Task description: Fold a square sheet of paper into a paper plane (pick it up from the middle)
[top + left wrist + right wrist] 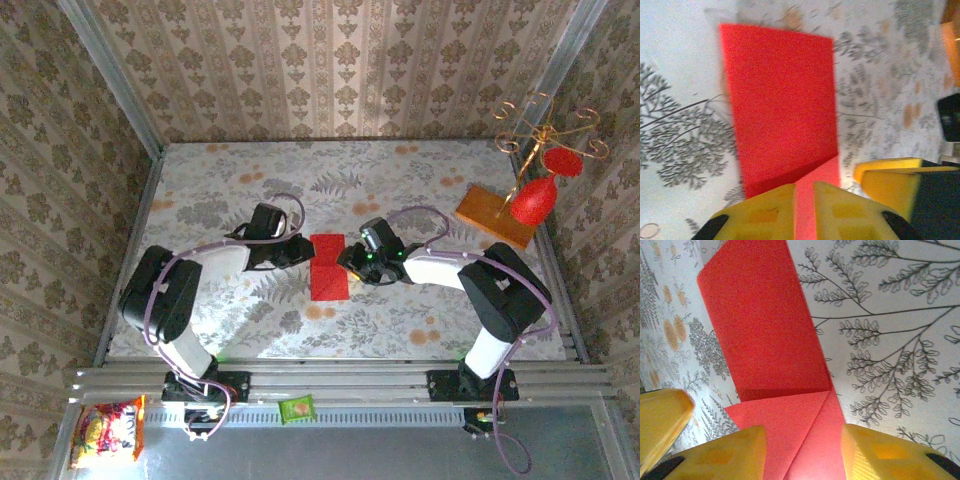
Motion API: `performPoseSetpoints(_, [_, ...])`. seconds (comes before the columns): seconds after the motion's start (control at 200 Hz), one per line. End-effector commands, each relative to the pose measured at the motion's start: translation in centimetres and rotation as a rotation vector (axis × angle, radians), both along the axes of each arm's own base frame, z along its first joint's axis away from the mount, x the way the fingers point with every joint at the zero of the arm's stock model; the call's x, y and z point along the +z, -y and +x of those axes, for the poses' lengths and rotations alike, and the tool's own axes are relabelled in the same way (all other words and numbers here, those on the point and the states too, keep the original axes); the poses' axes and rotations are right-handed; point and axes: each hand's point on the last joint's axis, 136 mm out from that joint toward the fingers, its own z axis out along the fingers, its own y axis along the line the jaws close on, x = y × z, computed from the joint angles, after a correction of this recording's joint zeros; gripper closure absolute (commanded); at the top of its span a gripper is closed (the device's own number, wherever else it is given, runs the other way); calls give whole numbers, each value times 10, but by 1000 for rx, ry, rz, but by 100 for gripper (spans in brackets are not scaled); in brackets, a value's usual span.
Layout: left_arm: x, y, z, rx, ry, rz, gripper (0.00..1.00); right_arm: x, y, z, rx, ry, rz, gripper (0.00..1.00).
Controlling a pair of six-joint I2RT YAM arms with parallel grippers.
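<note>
Elbows (160, 290) out, left gripper (300, 250), right gripper (350, 263) facing across red paper (330, 270)

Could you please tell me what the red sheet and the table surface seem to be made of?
The square sheet of paper looks like thin matte red paper: it holds sharp folded creases. The table seems covered in printed cloth or vinyl, with a flat floral pattern.

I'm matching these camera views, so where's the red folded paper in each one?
Top external: red folded paper sheet at picture centre.
Left wrist: paper centre, to bottom edge.
Right wrist: paper upper left to bottom centre.
Shared landmark: grey leaf-print tablecloth beneath.
</note>
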Motion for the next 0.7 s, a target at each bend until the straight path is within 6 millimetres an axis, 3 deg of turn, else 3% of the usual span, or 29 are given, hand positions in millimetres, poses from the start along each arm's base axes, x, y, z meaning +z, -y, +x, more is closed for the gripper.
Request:
performPoseSetpoints(0.0, [4,10,-10,-52,5,-12,87,8,-11,7,16,21,30,55])
performPoseSetpoints(0.2, [-17,20,-17,-79,-54,-7,91,4,-12,6,18,11,32,56])
performPoseSetpoints(0.43, [-43,4,-13,-17,-110,50,91,2,-14,5,29,1,28,57])
performPoseSetpoints(0.695, [-66,-2,-20,33,-184,42,91,1,-20,7,45,-2,45,59])
